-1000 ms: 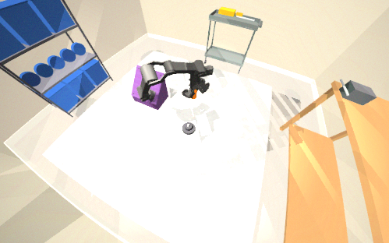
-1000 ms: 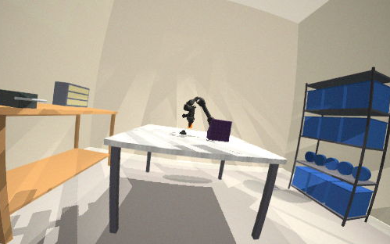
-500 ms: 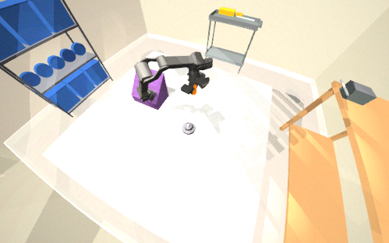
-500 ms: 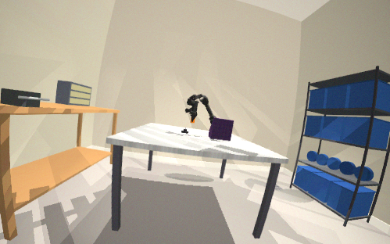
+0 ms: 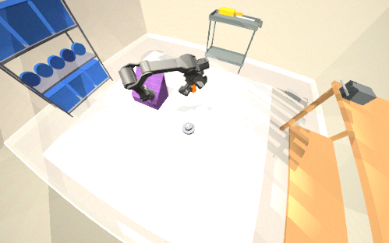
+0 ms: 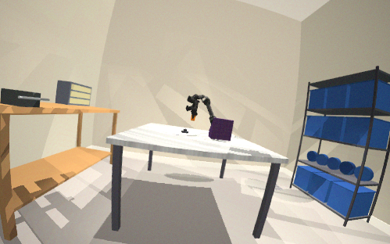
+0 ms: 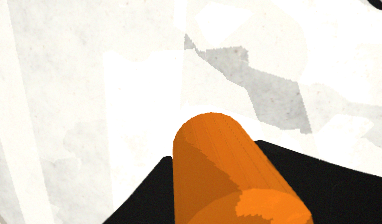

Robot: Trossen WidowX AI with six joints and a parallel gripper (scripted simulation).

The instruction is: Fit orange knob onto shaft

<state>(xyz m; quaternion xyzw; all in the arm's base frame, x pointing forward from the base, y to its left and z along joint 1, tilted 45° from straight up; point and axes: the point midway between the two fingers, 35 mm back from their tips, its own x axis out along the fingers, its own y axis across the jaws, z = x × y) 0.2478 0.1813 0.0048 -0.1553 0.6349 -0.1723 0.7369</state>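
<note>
The orange knob (image 5: 193, 89) (image 7: 218, 160) is held in the air between the fingers of my gripper (image 5: 192, 89) (image 6: 193, 116), which is shut on it. In the wrist view the knob stands between the two black fingers, and its underside and hole are not visible. The round pedestal (image 5: 189, 131) (image 6: 184, 132) stands on the table, apart from the knob and lower than it. Its short shaft (image 5: 189, 125) points up. The shaft's flat side is too small to make out. Only a dark edge of the pedestal shows at the wrist view's top right corner.
A purple block (image 5: 158, 91) (image 6: 221, 129) stands on the white table (image 5: 142, 171) (image 6: 166, 144) beside the arm's base. A wooden bench, a grey cart and a shelf with blue bins stand around the table, away from the arm.
</note>
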